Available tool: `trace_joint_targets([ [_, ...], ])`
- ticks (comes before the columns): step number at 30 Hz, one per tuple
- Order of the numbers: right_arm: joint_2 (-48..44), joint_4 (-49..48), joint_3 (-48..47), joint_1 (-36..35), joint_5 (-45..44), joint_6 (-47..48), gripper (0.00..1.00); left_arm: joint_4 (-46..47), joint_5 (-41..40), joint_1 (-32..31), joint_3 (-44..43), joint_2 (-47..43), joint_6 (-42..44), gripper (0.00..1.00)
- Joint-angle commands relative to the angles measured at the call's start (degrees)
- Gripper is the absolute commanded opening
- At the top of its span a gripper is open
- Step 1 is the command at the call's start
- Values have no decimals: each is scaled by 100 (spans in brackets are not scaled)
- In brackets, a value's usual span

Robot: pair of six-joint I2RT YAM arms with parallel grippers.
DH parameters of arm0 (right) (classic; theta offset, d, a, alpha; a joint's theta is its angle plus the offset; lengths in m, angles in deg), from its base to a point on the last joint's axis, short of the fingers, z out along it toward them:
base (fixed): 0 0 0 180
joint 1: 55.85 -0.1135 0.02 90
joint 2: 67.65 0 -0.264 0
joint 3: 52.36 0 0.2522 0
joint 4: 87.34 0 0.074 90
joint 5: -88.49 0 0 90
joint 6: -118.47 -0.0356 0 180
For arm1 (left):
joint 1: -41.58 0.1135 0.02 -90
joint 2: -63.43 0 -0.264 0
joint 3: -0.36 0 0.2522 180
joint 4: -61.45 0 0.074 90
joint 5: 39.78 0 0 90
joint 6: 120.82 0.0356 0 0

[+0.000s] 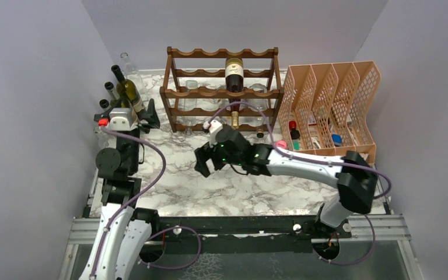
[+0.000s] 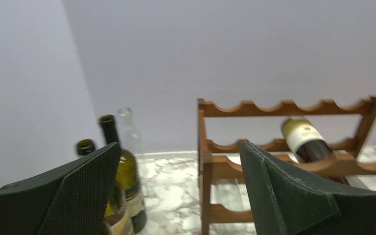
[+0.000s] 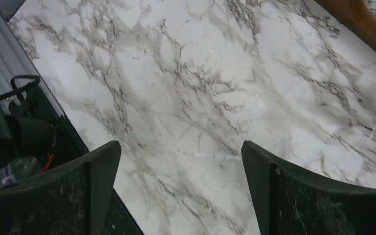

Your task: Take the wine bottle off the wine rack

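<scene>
The dark reddish-brown wine rack (image 1: pixel 221 87) stands at the back middle of the marble table. A dark wine bottle (image 1: pixel 234 73) with a white label lies in it, neck toward me and sloping down to a gold cap. My left gripper (image 1: pixel 149 116) is open just left of the rack's front corner, holding nothing. Its wrist view looks past both fingers (image 2: pixel 85 188) at the wine rack (image 2: pixel 274 107) and the wine bottle (image 2: pixel 306 139). My right gripper (image 1: pixel 203 162) hangs open in front of the rack, pointing left and slanting down. In the right wrist view the gripper (image 3: pixel 180 147) has only bare marble between its fingers.
Several upright bottles (image 1: pixel 125 87), green and clear, stand at the back left beside my left gripper, and they show as bottles (image 2: pixel 122 171) in the left wrist view. An orange mesh file organizer (image 1: pixel 332 111) with small items sits right of the rack. Clear glassware (image 1: pixel 192 87) lies in other rack slots.
</scene>
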Motion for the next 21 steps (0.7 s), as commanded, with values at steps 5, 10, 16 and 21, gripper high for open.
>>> trace_joint_targets([
  [5, 1732, -823, -1220, -213, -1405, -952, 96, 844, -1992, -169, 929, -1488, 175, 97],
  [10, 2687, -1045, -1925, -213, -2209, -1318, 96, 850, -2262, -395, 985, -1637, 135, 95],
  [16, 3687, -1651, -2545, -204, -3264, -1309, 95, 663, -2353, -656, 914, -1710, 249, 89],
  [21, 4212, -2350, -2792, -197, -3816, -1032, 91, 503, -2782, -657, 837, -1916, 275, 87],
])
